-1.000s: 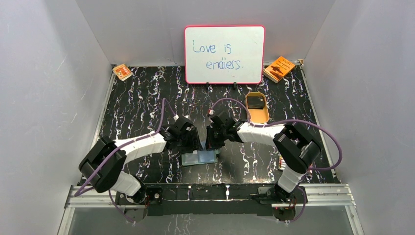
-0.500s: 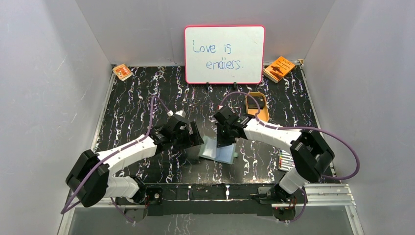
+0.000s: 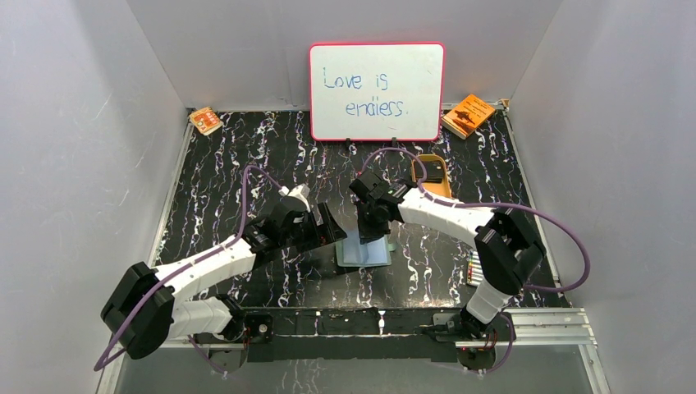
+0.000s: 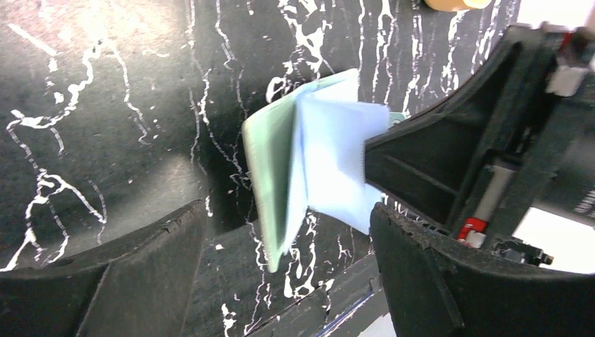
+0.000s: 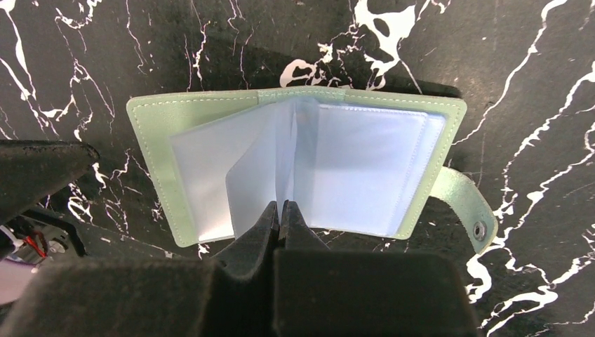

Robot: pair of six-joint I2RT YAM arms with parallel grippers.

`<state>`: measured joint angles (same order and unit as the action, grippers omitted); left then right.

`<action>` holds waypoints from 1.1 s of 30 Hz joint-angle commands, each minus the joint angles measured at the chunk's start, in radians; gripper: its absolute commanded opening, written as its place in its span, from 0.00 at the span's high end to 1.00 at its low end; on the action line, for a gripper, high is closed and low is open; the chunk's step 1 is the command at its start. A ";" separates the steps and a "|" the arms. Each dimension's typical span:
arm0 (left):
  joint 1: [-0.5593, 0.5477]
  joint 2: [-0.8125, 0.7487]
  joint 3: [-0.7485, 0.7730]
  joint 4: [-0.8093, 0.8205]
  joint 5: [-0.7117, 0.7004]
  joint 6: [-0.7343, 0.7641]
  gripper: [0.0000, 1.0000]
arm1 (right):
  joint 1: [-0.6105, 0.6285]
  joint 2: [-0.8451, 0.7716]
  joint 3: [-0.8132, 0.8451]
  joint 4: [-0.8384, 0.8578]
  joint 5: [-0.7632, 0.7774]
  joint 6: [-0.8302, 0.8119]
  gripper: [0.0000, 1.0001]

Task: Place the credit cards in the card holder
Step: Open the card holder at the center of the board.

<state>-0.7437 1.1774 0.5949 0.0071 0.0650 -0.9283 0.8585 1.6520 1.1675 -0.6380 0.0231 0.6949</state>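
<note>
The card holder (image 3: 366,251) hangs open just above the black marbled table, grey-green outside, pale blue sleeves inside (image 5: 365,165). My right gripper (image 5: 283,208) is shut on the near edge of one inner sleeve at the fold; in the top view it (image 3: 372,232) stands over the holder. My left gripper (image 4: 284,219) is open, its jaws astride the holder's near corner (image 4: 270,168) without touching; it (image 3: 331,232) sits just left of the holder. Dark credit cards (image 3: 428,171) lie in the tan tray (image 3: 437,194) behind the right arm, partly hidden by a cable.
A whiteboard (image 3: 377,90) stands at the back. Orange booklets lie at the back right (image 3: 468,114) and back left (image 3: 205,120). A small pack of coloured pens (image 3: 474,269) lies by the right arm's base. Grey walls close in both sides.
The holder has moved right and away from the front edge with my right gripper. My left gripper has come off it and now sits open at its left.
</note>
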 commanded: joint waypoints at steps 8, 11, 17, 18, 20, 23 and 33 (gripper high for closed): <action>-0.001 0.045 -0.018 0.146 0.080 -0.009 0.14 | 0.004 0.023 -0.023 0.068 -0.094 0.043 1.00; -0.002 0.062 -0.016 0.160 0.086 -0.009 0.14 | 0.004 0.032 -0.023 0.088 -0.116 0.058 1.00; -0.001 0.119 -0.001 0.147 0.096 -0.003 0.16 | 0.008 0.037 -0.029 0.109 -0.127 0.071 1.00; -0.002 0.124 -0.002 0.143 0.096 -0.003 0.17 | 0.008 0.036 -0.031 0.110 -0.127 0.072 1.00; -0.001 0.134 -0.001 0.135 0.090 -0.001 0.21 | 0.008 0.033 -0.033 0.109 -0.126 0.073 1.00; -0.001 0.148 0.000 0.118 0.080 0.006 0.27 | 0.008 0.031 -0.038 0.111 -0.124 0.073 1.00; -0.001 0.208 -0.009 0.037 -0.012 0.026 0.62 | 0.007 0.018 -0.109 0.136 -0.111 0.068 1.00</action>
<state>-0.7437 1.3670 0.5785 0.0883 0.1047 -0.9222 0.8597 1.6920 1.0946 -0.5240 -0.0883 0.7567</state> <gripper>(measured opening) 0.419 0.019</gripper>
